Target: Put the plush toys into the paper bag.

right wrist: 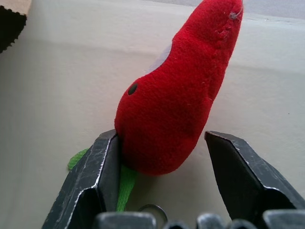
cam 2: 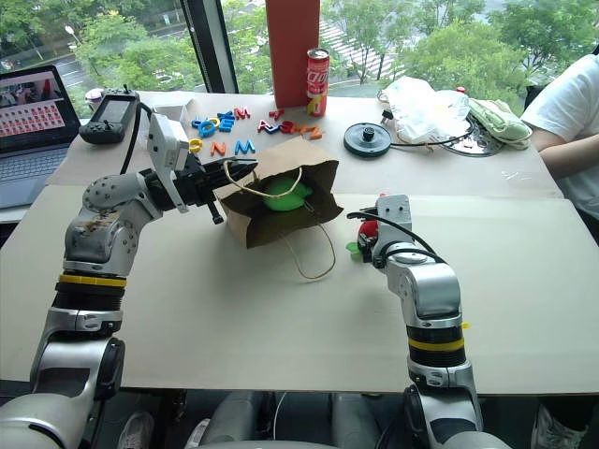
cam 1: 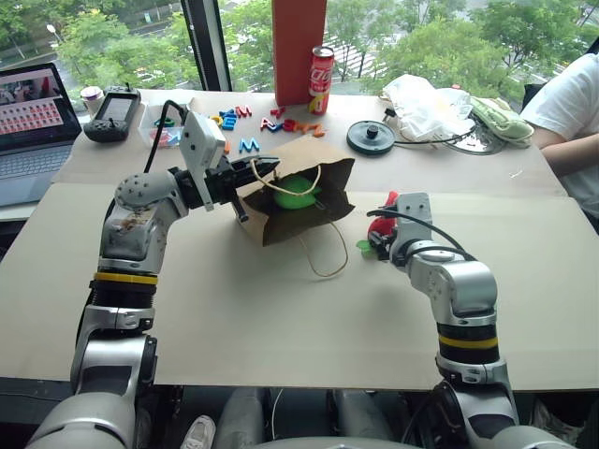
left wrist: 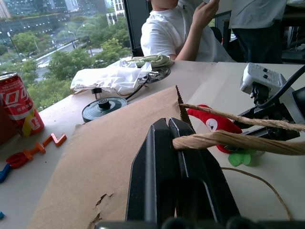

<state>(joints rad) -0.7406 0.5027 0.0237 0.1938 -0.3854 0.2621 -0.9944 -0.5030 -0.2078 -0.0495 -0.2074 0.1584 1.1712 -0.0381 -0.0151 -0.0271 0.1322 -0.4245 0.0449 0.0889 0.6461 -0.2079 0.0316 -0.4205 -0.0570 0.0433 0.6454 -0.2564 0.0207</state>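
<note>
Right pincer: nearest; fingers apart, straddling the red chili; one finger touches its side, the other stands just clear; no grip yet.
Red chili: lies on the worktop, beside the bag's mouth, near the loose cord loop; green leaf end points toward the pincer.
Chili handling: judged light, soft, squashy; pile should not slip; best taken across the fat lower body, above the leaf.
Left pincer: fingers together, clamped on the bag's cord handle, holding the mouth up and open.
Bag: brown paper, on its side, mouth facing the right arm; thin and creasable, edge torn near the pincer.
Green plush: already inside the bag.
Task state: one toy in, the chili left.
Risk: a nudge could push the chili away.
Background: can, plastic letters, laptop.
</note>
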